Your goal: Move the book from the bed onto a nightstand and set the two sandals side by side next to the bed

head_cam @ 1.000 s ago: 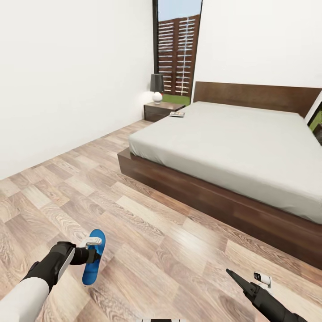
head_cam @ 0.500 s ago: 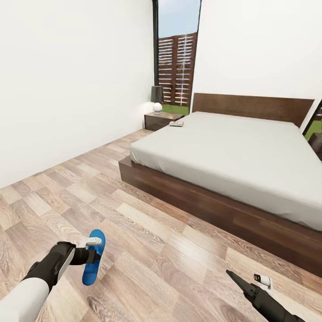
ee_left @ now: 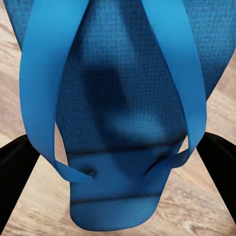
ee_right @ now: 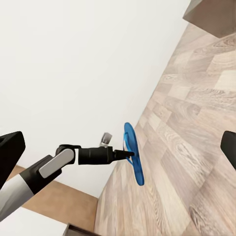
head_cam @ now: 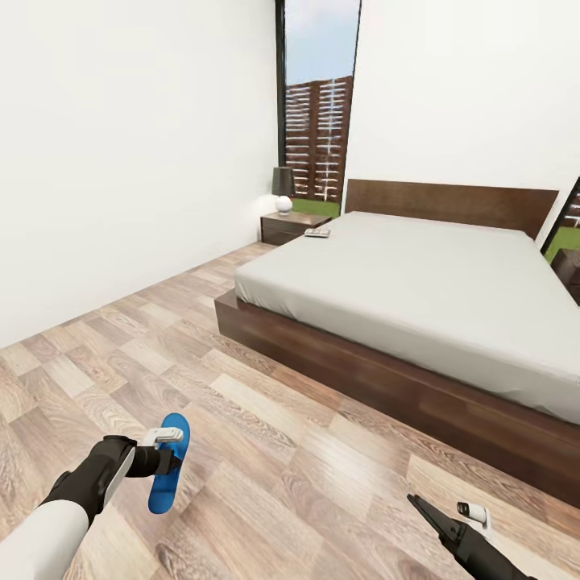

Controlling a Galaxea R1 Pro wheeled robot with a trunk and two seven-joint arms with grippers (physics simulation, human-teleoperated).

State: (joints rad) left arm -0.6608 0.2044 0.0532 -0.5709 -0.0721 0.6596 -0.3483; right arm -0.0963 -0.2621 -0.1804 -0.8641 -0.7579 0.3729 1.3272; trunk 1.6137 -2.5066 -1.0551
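Blue sandal (head_cam: 168, 474) — clamped in left pincer (head_cam: 165, 461) — above floor.

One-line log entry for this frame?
left tool: shut on sandal, off the floor | right tool: open | book: on bed | phase: carrying

Bright, even daylight — sharp renders, soft shadows, perhaps slight stretching at edges.

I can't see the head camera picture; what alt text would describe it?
The robot's left gripper holds a blue sandal above the wood floor. Ahead stands a grey-covered bed, with a nightstand and lamp beside the headboard.
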